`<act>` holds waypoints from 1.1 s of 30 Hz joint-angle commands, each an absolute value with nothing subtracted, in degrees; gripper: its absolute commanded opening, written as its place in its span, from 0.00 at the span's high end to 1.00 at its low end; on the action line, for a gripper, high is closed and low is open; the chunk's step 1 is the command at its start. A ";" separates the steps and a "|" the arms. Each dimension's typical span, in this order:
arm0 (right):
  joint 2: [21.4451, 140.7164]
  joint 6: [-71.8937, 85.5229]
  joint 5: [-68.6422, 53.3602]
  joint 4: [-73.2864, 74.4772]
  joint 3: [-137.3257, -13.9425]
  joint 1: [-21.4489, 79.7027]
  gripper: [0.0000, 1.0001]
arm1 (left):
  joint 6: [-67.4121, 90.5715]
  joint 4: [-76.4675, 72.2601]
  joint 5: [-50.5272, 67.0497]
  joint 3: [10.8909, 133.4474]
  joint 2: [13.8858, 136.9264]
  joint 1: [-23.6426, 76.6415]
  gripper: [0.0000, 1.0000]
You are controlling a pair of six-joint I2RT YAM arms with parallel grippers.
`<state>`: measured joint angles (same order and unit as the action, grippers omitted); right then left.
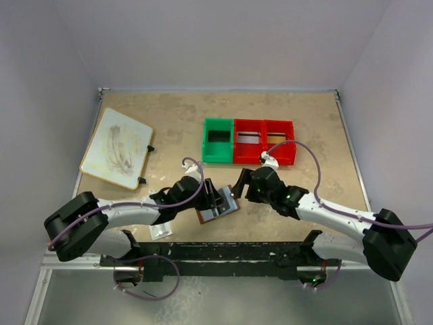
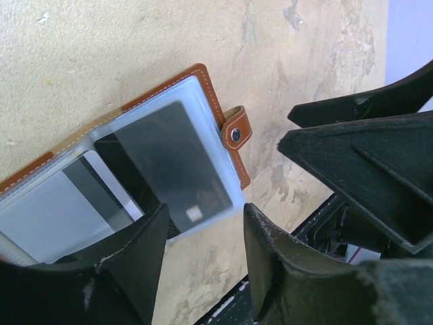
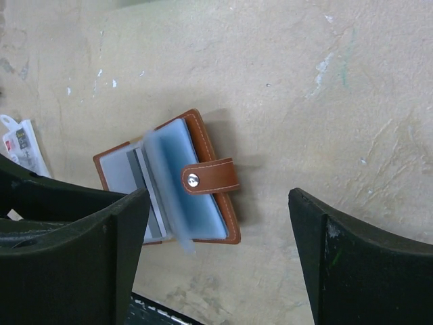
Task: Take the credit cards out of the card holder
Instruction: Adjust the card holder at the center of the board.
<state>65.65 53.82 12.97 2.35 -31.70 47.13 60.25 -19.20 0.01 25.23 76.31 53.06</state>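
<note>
The brown leather card holder [image 1: 218, 206] lies open on the table between my two grippers. In the left wrist view its clear sleeves [image 2: 135, 176] fan out, and a dark grey credit card [image 2: 169, 152] sits inside the top sleeve beside the snap tab [image 2: 236, 133]. My left gripper [image 2: 203, 230] is part open, its fingertips apart with that sleeve's edge between them. From the right wrist the card holder [image 3: 203, 203] shows a blurred loose sleeve and a grey card edge [image 3: 137, 177]. My right gripper [image 3: 218, 196] stands wide open above it, holding nothing.
A green bin [image 1: 218, 140] and two red bins [image 1: 264, 141] stand at the back. A stained white board [image 1: 116, 147] lies at the back left. A small clear packet with a red mark [image 1: 160, 231] rests near the left arm. The right arm's black fingers [image 2: 365, 156] fill the left wrist view's right side.
</note>
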 commanded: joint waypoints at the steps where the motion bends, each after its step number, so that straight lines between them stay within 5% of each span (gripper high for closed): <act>1: 62.96 54.84 14.06 1.86 -30.99 46.50 0.14 | 58.68 -20.98 -0.76 26.95 77.45 53.61 0.53; 12: 61.60 52.86 7.36 -5.83 -29.54 46.49 0.16 | 57.84 -14.97 -6.23 26.36 73.58 54.03 0.52; 16: 63.63 53.59 4.91 -7.87 -29.64 46.50 0.25 | 55.80 -5.31 -12.20 27.91 69.26 54.05 0.52; 20: 64.32 56.74 4.91 -10.49 -28.76 46.66 0.26 | 52.51 4.56 -19.75 31.07 67.12 53.49 0.39; 33: 65.28 66.06 -4.83 -21.72 -16.36 46.63 0.23 | 44.72 1.60 -8.22 34.58 77.37 46.49 0.33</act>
